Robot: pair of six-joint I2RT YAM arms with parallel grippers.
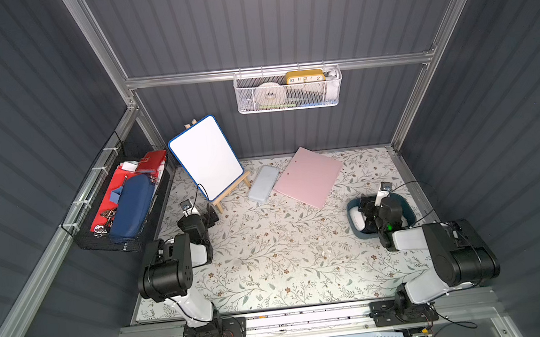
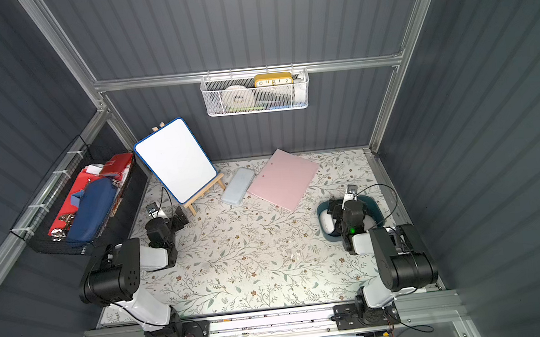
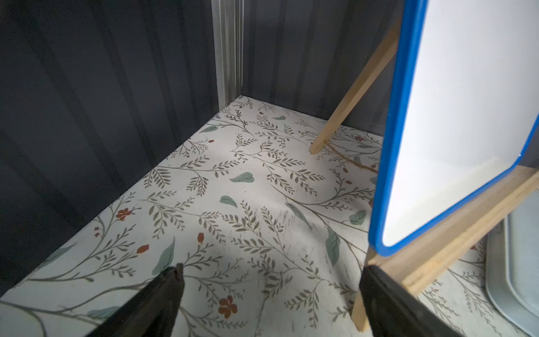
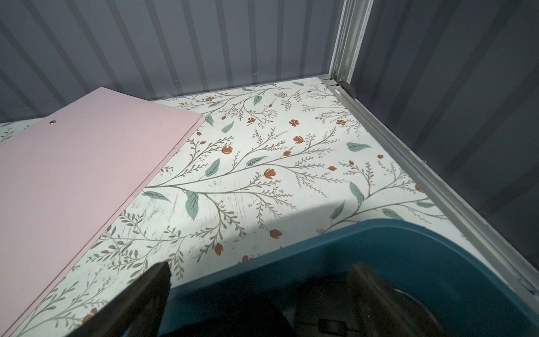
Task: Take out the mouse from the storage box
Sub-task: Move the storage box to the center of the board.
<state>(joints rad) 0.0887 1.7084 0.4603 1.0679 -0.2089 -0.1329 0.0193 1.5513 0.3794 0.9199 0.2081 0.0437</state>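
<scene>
The flowered surface (image 1: 286,258) is taken in first, mostly bare across the middle. A black wire basket (image 1: 108,245) is hung on the left wall, well apart from the action. At far left a whiteboard (image 1: 206,158) is propped on its easel. A pink folder (image 1: 309,177) is laid flat at far centre, and a pale blue case (image 1: 263,183) is tucked between the two.

Now the storage box (image 1: 405,205): it is set at the right edge of the surface, and its teal far rim is caught close in the right wrist view. The mouse (image 1: 356,219), white, is found inside at the box's left end, its long axis judged to run roughly near to far.

The right pincer (image 1: 369,207) is held over the box, released, jaws wide with nothing between them. The mouse lies just to its left, a touch nearer, and below it. The left pincer (image 1: 211,216) is parked beside the easel's foot, likewise released and empty, so the right arm is plainly the nearer.

A short shift left and a descent are judged to be called for, with the jaws set across the mouse's narrow width. The box's left wall, close beside the mouse, is the likely hindrance. Part of the box's inside is hidden by the arm, so what else is held there cannot be told.
</scene>
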